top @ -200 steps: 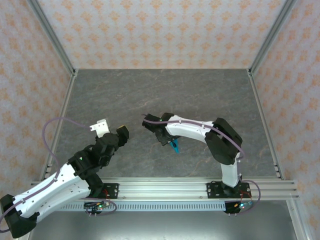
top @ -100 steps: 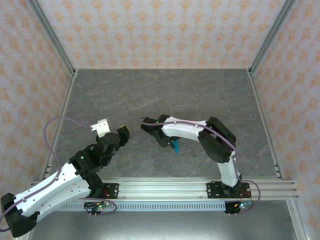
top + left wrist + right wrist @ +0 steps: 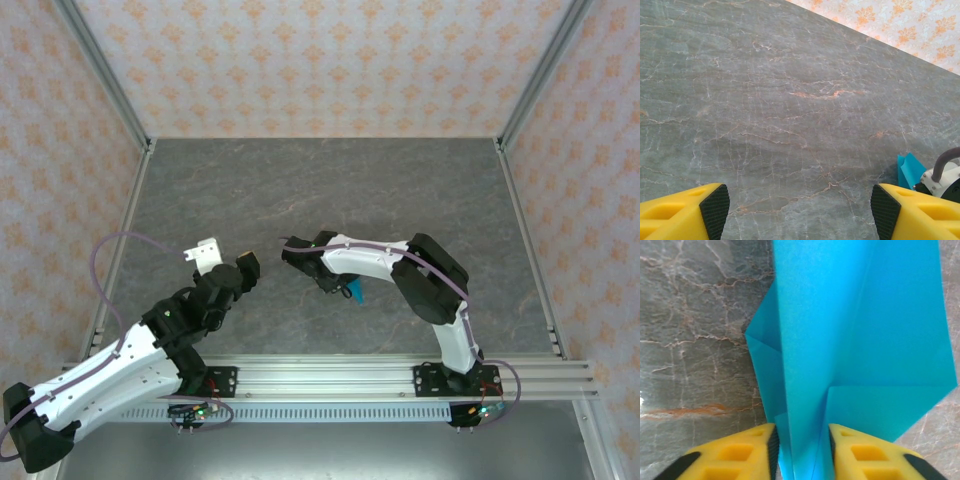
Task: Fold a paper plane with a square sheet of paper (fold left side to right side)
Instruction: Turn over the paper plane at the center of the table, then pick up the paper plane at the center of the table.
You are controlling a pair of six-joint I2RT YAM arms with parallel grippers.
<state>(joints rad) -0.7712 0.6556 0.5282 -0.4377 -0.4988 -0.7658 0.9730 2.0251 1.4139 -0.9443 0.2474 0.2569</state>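
The right hand [image 3: 801, 452] is drawn in narrow around the paper plane [image 3: 860, 340]. In the right wrist view its two yellow fingers [image 3: 757, 439] sit at the bottom edge of the frame. The paper's raised lengthwise fold fills the gap between them and meets the black pad on each side. From the fingers the bright blue paper runs to the top of the frame. It widens on the right into a flat wing with a crease across it, and a small folded corner shows at centre left. The grey veined table [image 3: 695, 315] lies under it, bare on the left side and at the far right edge.

In the top view the paper plane [image 3: 355, 291] is a small blue scrap just right of centre. It is tucked under the right arm [image 3: 390, 258], which bends in from its base at the lower right.

The left hand [image 3: 797, 212] is spread wide. In the left wrist view its yellow fingers with black pads stand in the two bottom corners, with only table between them. At the lower right of that view a blue corner of the paper plane [image 3: 909, 169] lies on the table, just beside a white part of the right arm. A patterned wall [image 3: 900, 25] crosses the upper right corner. In the top view the left hand [image 3: 243, 268] sits left of centre, apart from the paper plane.
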